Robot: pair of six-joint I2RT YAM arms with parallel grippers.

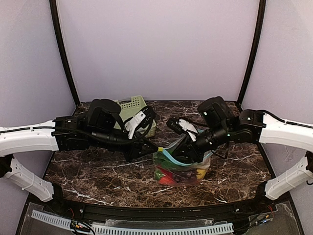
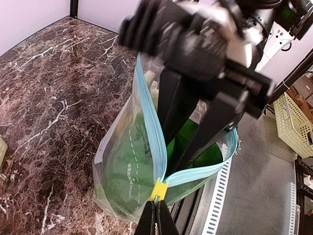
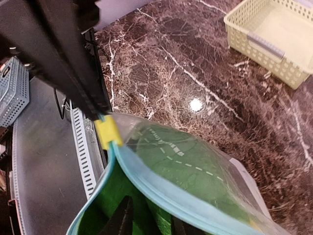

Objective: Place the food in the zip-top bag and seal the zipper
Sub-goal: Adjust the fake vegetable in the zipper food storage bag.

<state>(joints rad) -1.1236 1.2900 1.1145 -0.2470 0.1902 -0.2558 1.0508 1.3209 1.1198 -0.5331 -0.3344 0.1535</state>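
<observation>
The marble table (image 1: 98,181) takes up most of the scene, and both my arms reach in over it toward the middle. A pale green slotted basket (image 1: 131,105) sits at the far side, left of centre, well apart from the work.

The zip-top bag (image 1: 182,164) stands just right of centre with its mouth up. Inside it is the food: something red (image 1: 165,177) low on the near left, a yellow piece (image 1: 201,173) on the right, and green leafy stuff (image 2: 132,166) pressed against the clear wall.

My right claw (image 3: 150,216) is spread apart, both fingers down inside the mouth.

The light blue zipper (image 2: 149,132) gapes open around those fingers. My left claw (image 2: 156,210) is pinched tight on the yellow slider (image 2: 159,189) at the zipper's end.
</observation>
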